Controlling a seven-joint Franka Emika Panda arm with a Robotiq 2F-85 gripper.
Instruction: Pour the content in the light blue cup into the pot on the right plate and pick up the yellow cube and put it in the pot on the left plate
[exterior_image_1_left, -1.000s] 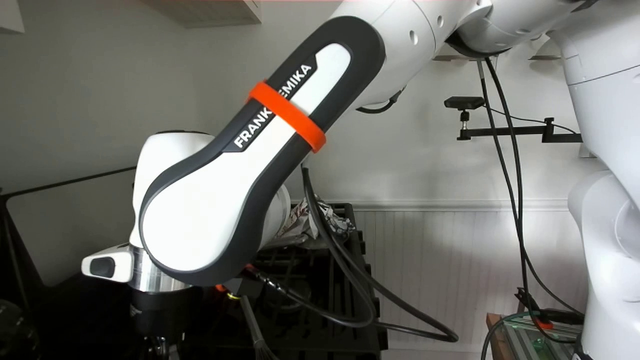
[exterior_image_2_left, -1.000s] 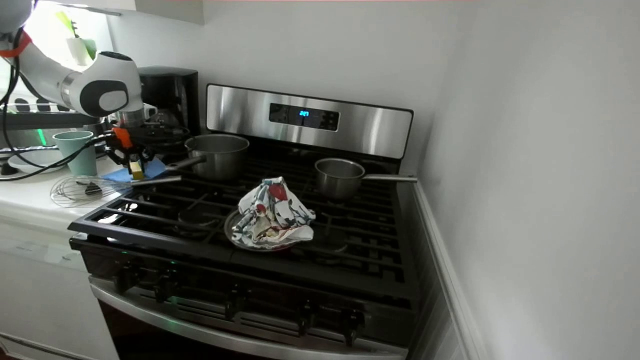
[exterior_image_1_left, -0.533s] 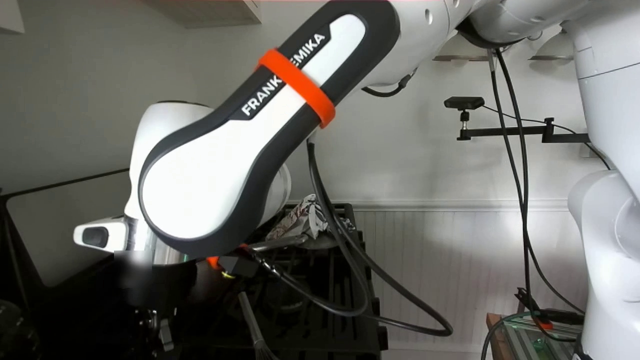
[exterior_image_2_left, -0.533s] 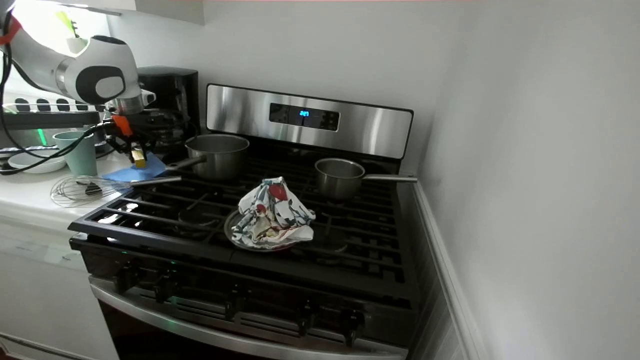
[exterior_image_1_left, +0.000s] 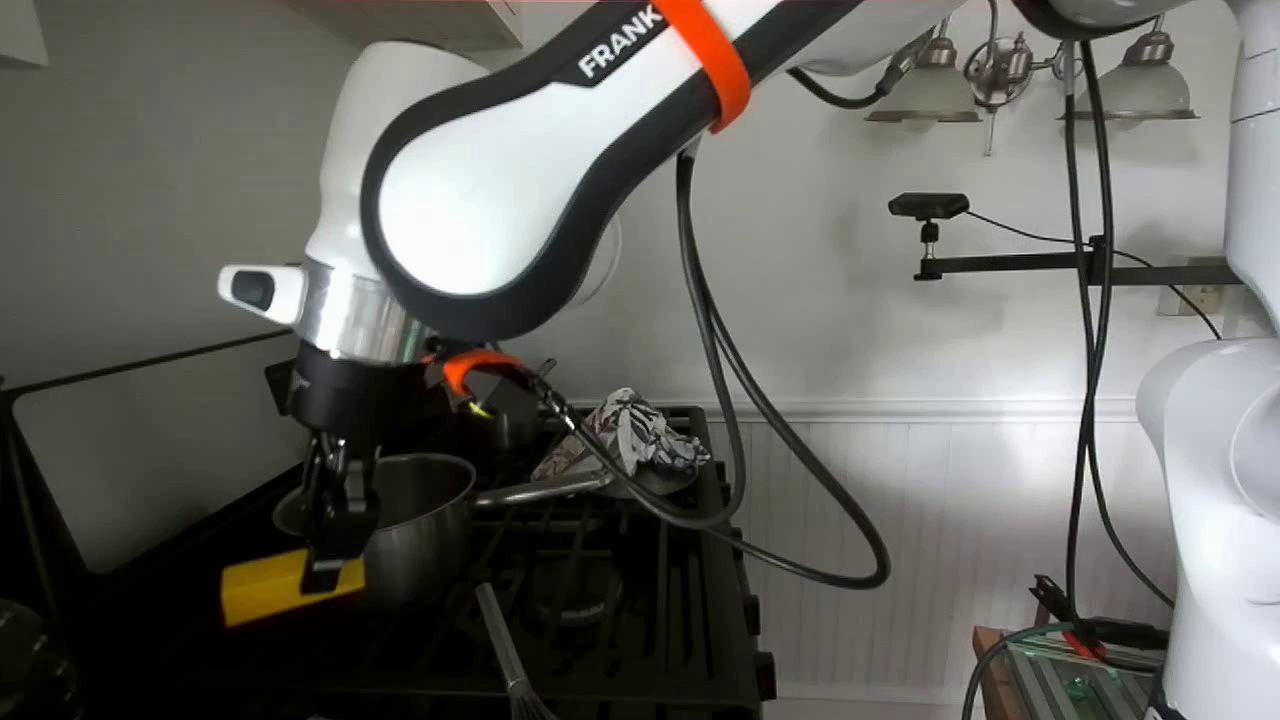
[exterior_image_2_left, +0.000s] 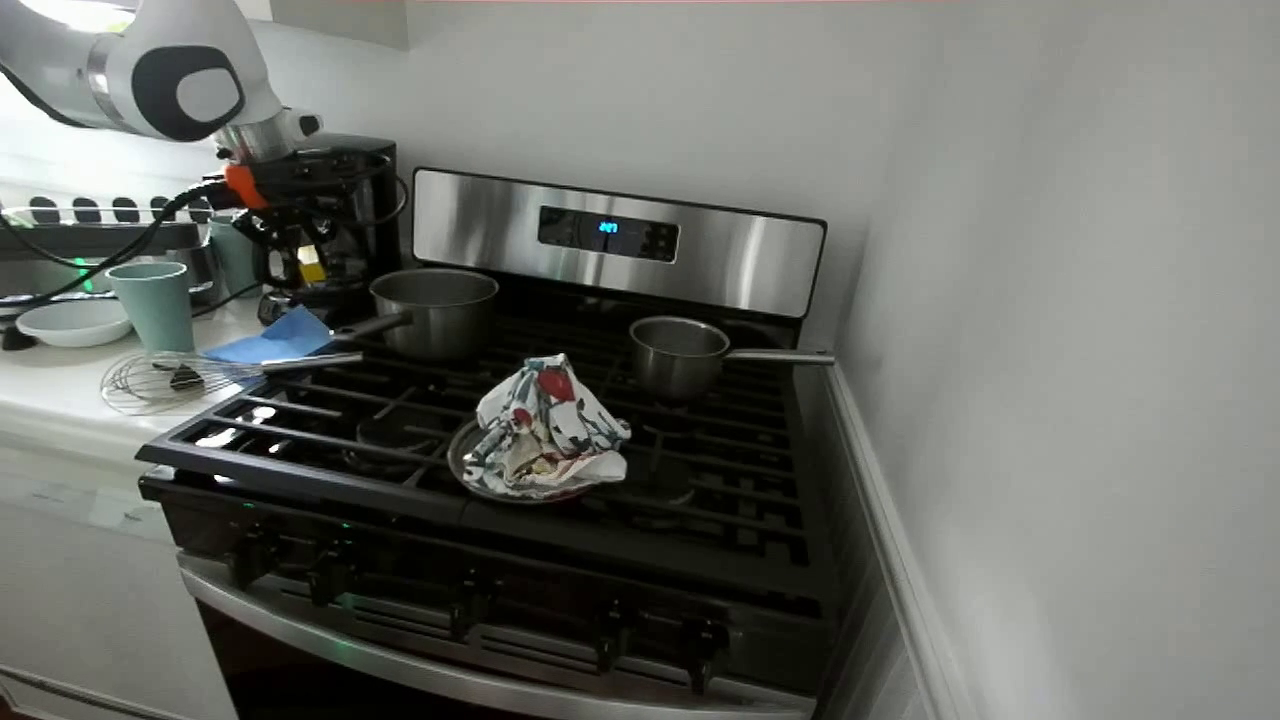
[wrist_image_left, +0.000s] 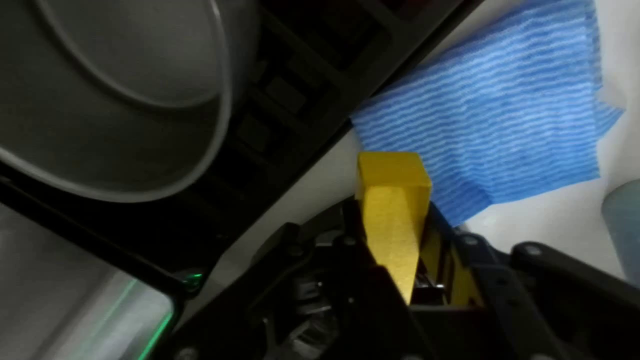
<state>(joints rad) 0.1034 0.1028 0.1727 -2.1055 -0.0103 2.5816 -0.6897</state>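
Note:
My gripper is shut on the yellow cube, an elongated block here. They hang in the air left of the left steel pot. In the wrist view, the cube sits between the fingers, apart from the pot's rim. In an exterior view, the gripper and cube appear in front of that pot. The right steel pot stands on the stove, its inside bottom hidden. The light blue cup stands upright on the counter; its contents are hidden.
A blue cloth and whisk lie on the counter beside the stove. A patterned towel lies in a pan at the stove's front. A black coffee maker stands behind the gripper. A bowl stands left.
My gripper has risen with the yellow cube from just above the blue cloth. In an exterior view it has shifted slightly right. The pots, towel and cup have not moved.

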